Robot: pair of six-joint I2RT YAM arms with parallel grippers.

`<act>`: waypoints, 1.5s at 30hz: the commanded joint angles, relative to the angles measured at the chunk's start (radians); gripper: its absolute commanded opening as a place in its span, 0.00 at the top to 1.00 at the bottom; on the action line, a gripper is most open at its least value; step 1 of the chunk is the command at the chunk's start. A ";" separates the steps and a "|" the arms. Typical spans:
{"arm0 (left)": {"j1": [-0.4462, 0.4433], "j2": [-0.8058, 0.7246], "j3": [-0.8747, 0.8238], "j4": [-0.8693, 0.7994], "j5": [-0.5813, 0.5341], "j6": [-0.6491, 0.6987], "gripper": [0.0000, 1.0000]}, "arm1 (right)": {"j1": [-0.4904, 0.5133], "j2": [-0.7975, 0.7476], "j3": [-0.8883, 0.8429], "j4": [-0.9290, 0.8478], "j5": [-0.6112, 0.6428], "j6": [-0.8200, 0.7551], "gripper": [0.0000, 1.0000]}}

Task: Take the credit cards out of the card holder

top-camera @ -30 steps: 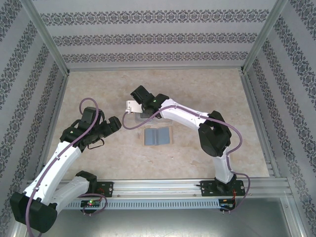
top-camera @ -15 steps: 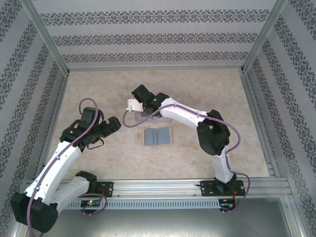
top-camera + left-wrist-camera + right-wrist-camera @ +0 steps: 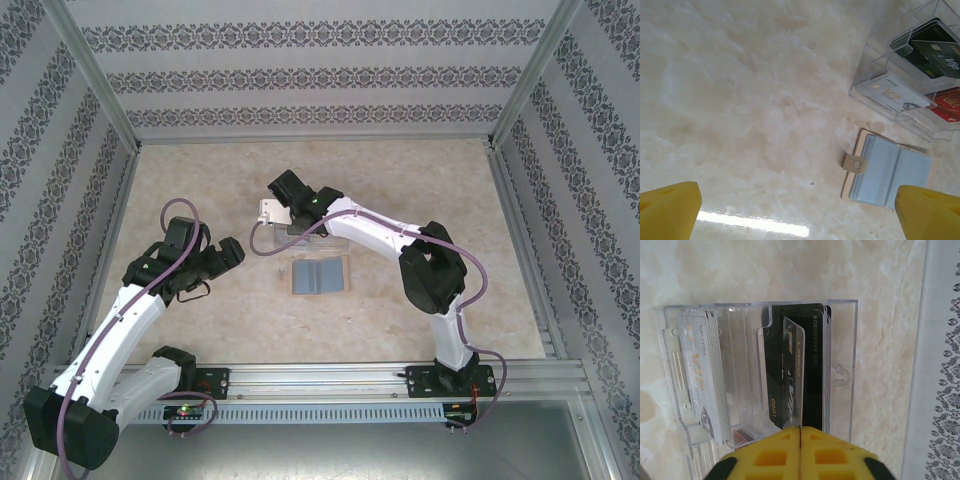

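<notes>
Marble table (image 3: 740,100): clear card holder (image 3: 842,340) w/ black cards (image 3: 812,345)

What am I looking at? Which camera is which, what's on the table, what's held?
Two robot arms are bolted at the table's near edge, each ending in a two-finger pincer. The wide picture comes from a fixed camera above and behind them. The other two come from wrist cameras, so the yellow blocks there are that arm's own fingers. On the table lie a clear card holder with white cards, black cards and a red card, and near it an open blue-grey wallet. The right pincer is shut on a black card in the holder. The left pincer is open and empty, above the table.
</notes>
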 commanded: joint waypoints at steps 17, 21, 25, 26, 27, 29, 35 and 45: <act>0.023 -0.002 -0.012 0.000 0.022 0.026 0.00 | -0.009 0.039 0.058 0.057 0.067 0.106 0.73; 0.023 0.000 -0.014 0.013 0.041 0.034 0.00 | -0.010 -0.016 0.050 0.070 0.077 0.202 0.75; 0.023 0.003 -0.015 0.034 0.076 0.037 0.00 | -0.009 -0.114 -0.015 0.093 0.065 0.347 0.76; 0.023 0.007 -0.016 0.043 0.088 0.035 0.00 | -0.010 -0.146 -0.037 0.096 0.058 0.395 0.77; 0.023 0.009 -0.017 0.053 0.099 0.034 0.00 | -0.010 -0.175 -0.059 0.095 0.049 0.442 0.77; 0.023 0.017 -0.020 0.073 0.124 0.029 0.01 | -0.011 -0.229 -0.105 0.086 0.038 0.539 0.77; 0.002 0.055 -0.041 0.164 0.194 -0.017 0.08 | -0.012 -0.384 -0.282 0.050 -0.017 0.839 0.78; -0.232 0.219 0.002 0.263 0.110 -0.120 0.17 | -0.086 -0.561 -0.646 0.079 -0.220 1.254 0.69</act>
